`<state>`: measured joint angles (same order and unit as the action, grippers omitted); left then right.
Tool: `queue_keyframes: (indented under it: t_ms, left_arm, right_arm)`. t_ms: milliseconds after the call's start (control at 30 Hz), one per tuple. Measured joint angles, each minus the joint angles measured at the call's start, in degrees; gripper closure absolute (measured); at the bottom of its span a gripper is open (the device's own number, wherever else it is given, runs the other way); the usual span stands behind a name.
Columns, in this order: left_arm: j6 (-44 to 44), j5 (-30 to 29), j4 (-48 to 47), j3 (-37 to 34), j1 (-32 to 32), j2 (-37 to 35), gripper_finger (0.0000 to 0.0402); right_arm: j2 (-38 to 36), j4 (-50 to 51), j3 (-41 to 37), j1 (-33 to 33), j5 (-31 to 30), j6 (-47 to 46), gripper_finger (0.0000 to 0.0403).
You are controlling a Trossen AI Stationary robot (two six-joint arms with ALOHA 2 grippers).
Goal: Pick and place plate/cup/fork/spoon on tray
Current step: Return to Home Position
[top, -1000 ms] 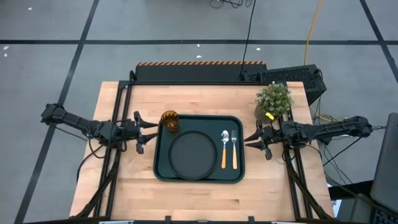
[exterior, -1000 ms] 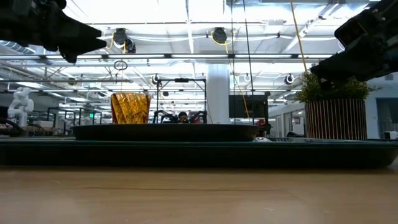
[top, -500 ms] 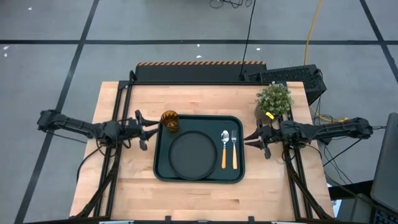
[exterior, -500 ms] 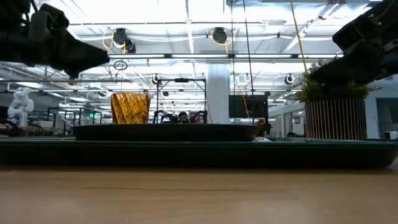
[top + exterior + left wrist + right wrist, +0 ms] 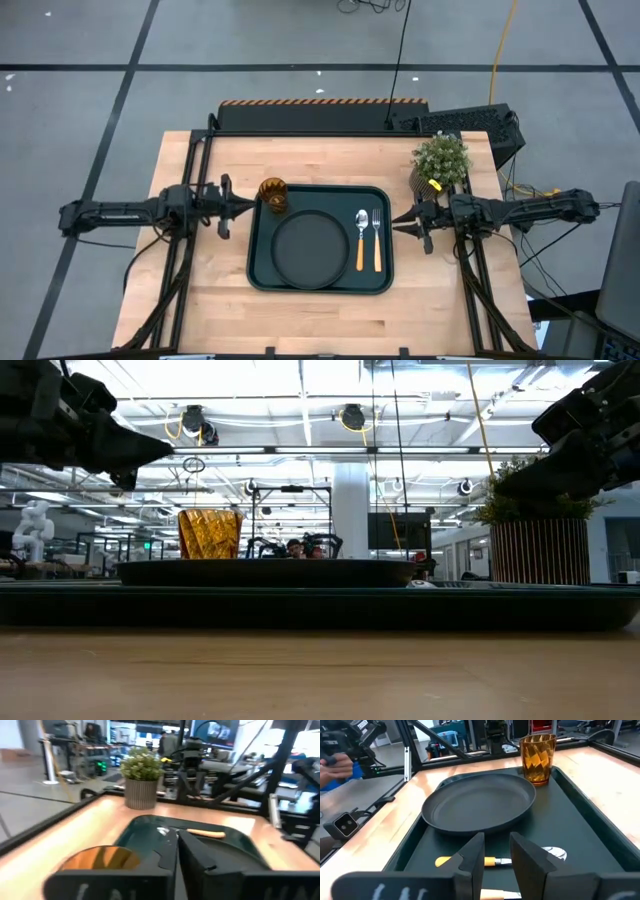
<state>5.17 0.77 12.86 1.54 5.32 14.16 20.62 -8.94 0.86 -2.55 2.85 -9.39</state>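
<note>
The dark green tray (image 5: pixel 262 275) lies in the middle of the table. On it rest the round dark plate (image 5: pixel 312 250), the spoon (image 5: pixel 361 238) and the fork (image 5: pixel 377 240), side by side to the plate's right. The amber cup (image 5: pixel 272 194) stands upright in the tray's far left corner. My left gripper (image 5: pixel 242 205) hovers just left of the cup, shut on nothing; in its wrist view the left gripper (image 5: pixel 177 847) shows to the right of the cup (image 5: pixel 102 860). My right gripper (image 5: pixel 398 223) hovers at the tray's right rim, open and empty, fingers apart in the wrist view (image 5: pixel 496 851).
A potted plant (image 5: pixel 441 160) stands at the far right, close behind my right arm. A black device (image 5: pixel 470 122) sits at the table's far edge. Bare wood (image 5: pixel 320 320) stretches between the tray and the near edge.
My left gripper has shut its fingers on nothing beside the cup, and its arm has straightened, carrying the gripper slightly toward the table's far edge. The things on the tray have kept their places.
</note>
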Motion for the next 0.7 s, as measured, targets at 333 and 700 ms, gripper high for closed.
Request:
queue_keyframes:
  t_ms: [333, 700]
  left_arm:
    - [3.1, -1.1, -7.5, 0.0, 0.2, 0.0, 0.0398]
    - [5.7, -7.6, -12.4, 0.0, -4.1, 0.0, 0.04]
  right_arm:
    - [-0.6, -6.7, 0.0, 0.0, 1.5, 0.9, 0.0319]
    - [-3.7, -4.6, 0.0, 0.0, 3.2, -0.5, 0.0395]
